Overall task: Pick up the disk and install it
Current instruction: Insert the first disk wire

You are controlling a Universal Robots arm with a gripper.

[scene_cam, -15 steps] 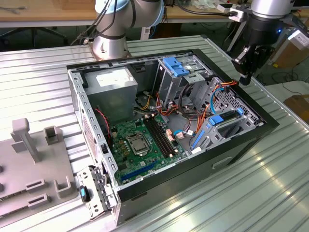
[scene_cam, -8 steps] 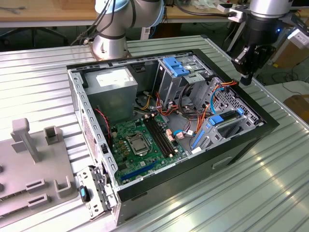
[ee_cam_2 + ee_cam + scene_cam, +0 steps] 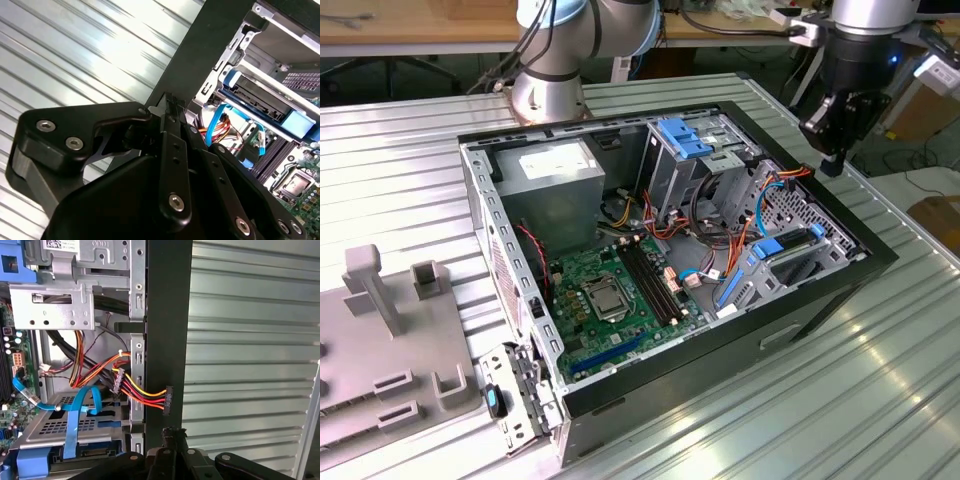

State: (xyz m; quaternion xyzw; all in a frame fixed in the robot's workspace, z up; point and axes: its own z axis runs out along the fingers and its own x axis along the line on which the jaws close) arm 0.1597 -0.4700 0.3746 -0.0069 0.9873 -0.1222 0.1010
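Note:
The disk [image 3: 786,250], dark-faced with blue rails, lies inside the open computer case [image 3: 840,205] near the wall at the exterior view's right. In the second wrist view the disk [image 3: 260,98] shows its dark face and a blue rail, with a blue cable beside it. My black gripper [image 3: 832,160] hangs above the case's rim on that side, apart from the disk. In both wrist views the fingertips [image 3: 170,109] [image 3: 172,432] meet over the black rim, shut with nothing between them.
A grey power-supply box [image 3: 555,170], a metal drive cage with blue tabs [image 3: 690,150] and a green motherboard [image 3: 620,290] fill the case. Red, yellow and orange wires [image 3: 142,390] run near the rim. A grey fixture plate [image 3: 380,370] lies on the ribbed metal table [image 3: 800,400].

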